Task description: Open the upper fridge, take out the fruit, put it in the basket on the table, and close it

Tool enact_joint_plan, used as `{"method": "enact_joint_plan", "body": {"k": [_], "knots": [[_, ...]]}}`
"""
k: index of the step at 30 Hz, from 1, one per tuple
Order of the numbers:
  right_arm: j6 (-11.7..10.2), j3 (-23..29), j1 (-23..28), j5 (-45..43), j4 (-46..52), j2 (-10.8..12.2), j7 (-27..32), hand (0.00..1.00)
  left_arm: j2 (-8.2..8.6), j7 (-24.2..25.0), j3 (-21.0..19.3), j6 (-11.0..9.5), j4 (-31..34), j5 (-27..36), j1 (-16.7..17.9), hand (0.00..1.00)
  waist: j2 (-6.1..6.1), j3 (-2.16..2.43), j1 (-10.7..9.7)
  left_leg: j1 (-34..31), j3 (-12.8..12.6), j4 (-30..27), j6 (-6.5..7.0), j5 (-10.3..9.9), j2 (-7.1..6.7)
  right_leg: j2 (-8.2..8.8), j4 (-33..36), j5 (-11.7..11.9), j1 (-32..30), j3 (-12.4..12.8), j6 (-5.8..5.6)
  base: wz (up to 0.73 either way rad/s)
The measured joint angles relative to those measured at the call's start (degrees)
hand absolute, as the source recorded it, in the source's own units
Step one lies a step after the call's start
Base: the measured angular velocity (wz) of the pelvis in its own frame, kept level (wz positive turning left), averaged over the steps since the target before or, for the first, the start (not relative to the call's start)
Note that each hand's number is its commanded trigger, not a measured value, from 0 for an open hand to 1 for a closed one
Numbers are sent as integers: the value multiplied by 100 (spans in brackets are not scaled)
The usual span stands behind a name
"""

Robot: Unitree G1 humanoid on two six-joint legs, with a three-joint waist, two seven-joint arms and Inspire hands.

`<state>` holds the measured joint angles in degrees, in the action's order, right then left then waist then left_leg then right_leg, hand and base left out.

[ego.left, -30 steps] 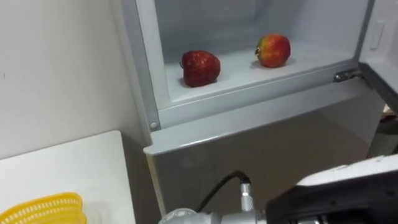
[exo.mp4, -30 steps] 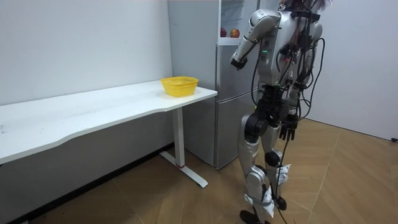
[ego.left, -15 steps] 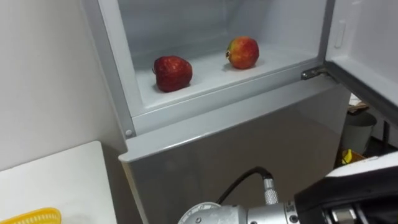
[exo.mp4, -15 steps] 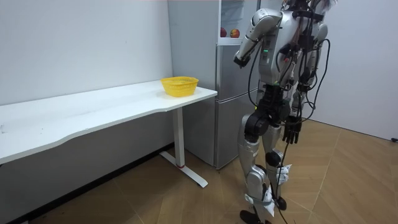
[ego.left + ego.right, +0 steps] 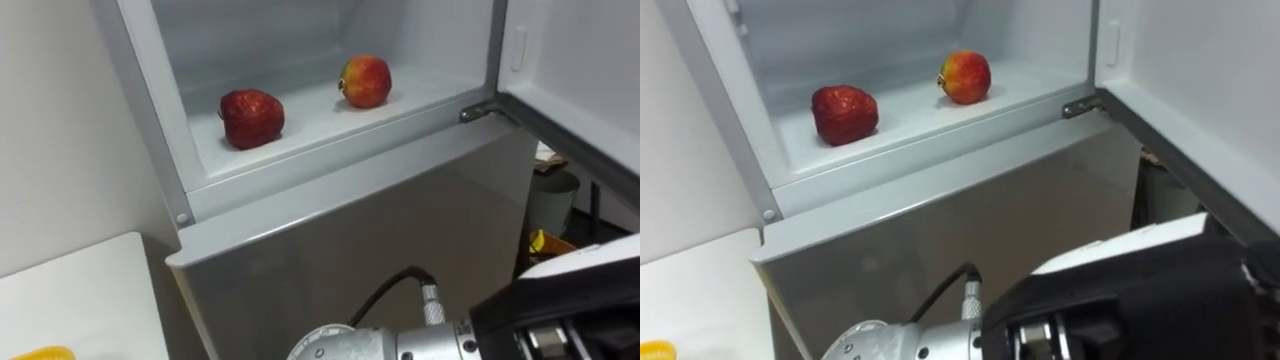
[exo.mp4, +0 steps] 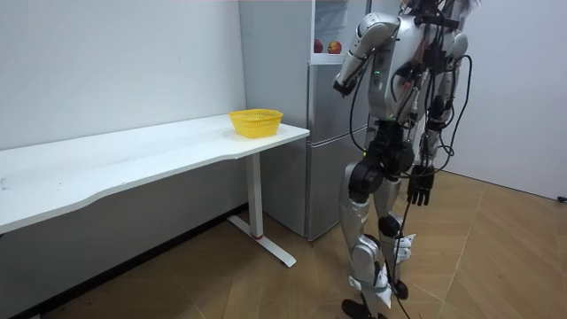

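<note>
Right hand (image 6: 340,86) hangs from its raised, bent arm before the fridge (image 6: 323,151); open or closed, unclear.

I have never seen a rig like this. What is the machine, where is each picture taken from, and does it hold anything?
The machine is a two-legged humanoid robot with two hands. The room view comes from a camera standing in the room: the robot stands before a tall grey fridge next to a long white table that bears a round yellow basket. The two eye views come from a stereo camera on its head, looking down into the fridge's open upper compartment. On its white floor lie a dark red apple and, apart to its right, a red-and-yellow apple. The black left hand is held up in front of the fridge, below that compartment. The right hand hangs at the robot's side, fingers relaxed, empty. So nothing has been fetched yet.
</note>
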<state>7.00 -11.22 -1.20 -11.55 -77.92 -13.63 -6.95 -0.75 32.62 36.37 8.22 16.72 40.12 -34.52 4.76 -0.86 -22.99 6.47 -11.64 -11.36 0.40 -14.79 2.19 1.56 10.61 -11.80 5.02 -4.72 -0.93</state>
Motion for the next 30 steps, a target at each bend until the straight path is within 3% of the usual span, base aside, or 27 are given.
{"method": "enact_joint_plan", "body": {"k": [4, 5, 7, 9, 11, 12, 13, 14, 15, 17, 21, 24, 30], "knots": [[-22, -2, 2, -39, -7, 0, 3, 0, -37, 1, -2, -119, 13, -294, 42, 0, -53, -47, 198, 5, 94, 2, -13, 10, -47, 4, 5, 1, 8, -25, 2, 5], [-37, -21, 4, -49, -10, 2, 6, 0, -84, 1, -9, -191, 30, -399, 127, 0, -75, -62, 334, 12, 98, 18, -24, 19, -47, 2, 28, 3, 9, -14, 4, -5], [-108, -103, 1, -67, 15, 3, 7, 0, -278, -15, -24, -267, 378, -610, 528, 0, -105, -74, 558, 12, 104, 45, -40, 49, -44, 1, 28, 11, 3, -16, 15, -3], [-199, -95, -4, -161, 20, -6, 5, 0, -613, -16, -82, -282, 772, -857, 922, 0, -148, -83, 806, -27, 118, 50, -47, 73, -46, 3, 14, 12, -22, -45, 18, 10], [-256, -86, -7, -339, 29, 16, 51, 0, -987, -51, -579, -280, 954, -1237, 1384, 0, -225, -61, 1169, -85, 290, 46, -45, 120, -69, 21, 4, 16, -33, -168, 25, 29], [-276, -75, -6, -427, 38, 26, 50, 0, -1050, -78, -738, -280, 977, -1319, 1487, 0, -251, -53, 1221, -98, 343, 46, -44, 132, -77, 25, 4, 17, -38, -203, 26, 46], [-336, -4, -7, -534, 37, 38, 51, 0, -1162, -118, -1074, -279, 1012, -1399, 1660, 0, -297, -32, 1397, -138, 424, 40, -47, 144, -82, 35, 3, 16, -65, -295, 27, 33], [-393, 39, -10, -599, 32, 42, 72, 0, -1197, -138, -1418, -279, 1085, -1488, 1776, 0, -299, 25, 1589, -194, 446, 27, -51, 153, -77, 36, -1, 19, -99, -333, 31, 31], [-442, 104, 10, -662, 28, 51, 112, 0, -1193, -233, -1725, -297, 1202, -1506, 1841, 0, -334, 35, 1748, -224, 515, 7, -52, 154, -78, 37, 1, 20, -99, -379, 32, 20], [-473, 123, 8, -773, 57, 53, 169, 0, -1213, -371, -2053, -455, 1338, -1507, 1899, 0, -382, 45, 1900, -227, 614, 7, -59, 158, -77, 35, -2, 21, -55, -474, 33, 28], [-521, 180, 106, -914, 116, 55, 329, 0, -1210, -913, -2641, -677, 1641, -1565, 2122, 0, -348, 132, 2141, -168, 737, 10, -59, 158, -86, 37, -19, 23, 90, -612, 32, 13], [-599, 254, 314, -995, 130, 90, 442, 0, -1202, -1375, -3126, -869, 1730, -1638, 2318, 0, -290, 151, 2247, -15, 800, 66, -61, 160, -89, 30, -98, 22, 243, -634, 32, 12], [-623, 654, 665, -1198, 139, 185, 499, 0, -1218, -1990, -4330, -1093, 2046, -1729, 2634, 0, -263, 123, 2426, 87, 808, 117, -65, 162, -86, 23, -110, 20, 329, -645, 29, -6]]}}
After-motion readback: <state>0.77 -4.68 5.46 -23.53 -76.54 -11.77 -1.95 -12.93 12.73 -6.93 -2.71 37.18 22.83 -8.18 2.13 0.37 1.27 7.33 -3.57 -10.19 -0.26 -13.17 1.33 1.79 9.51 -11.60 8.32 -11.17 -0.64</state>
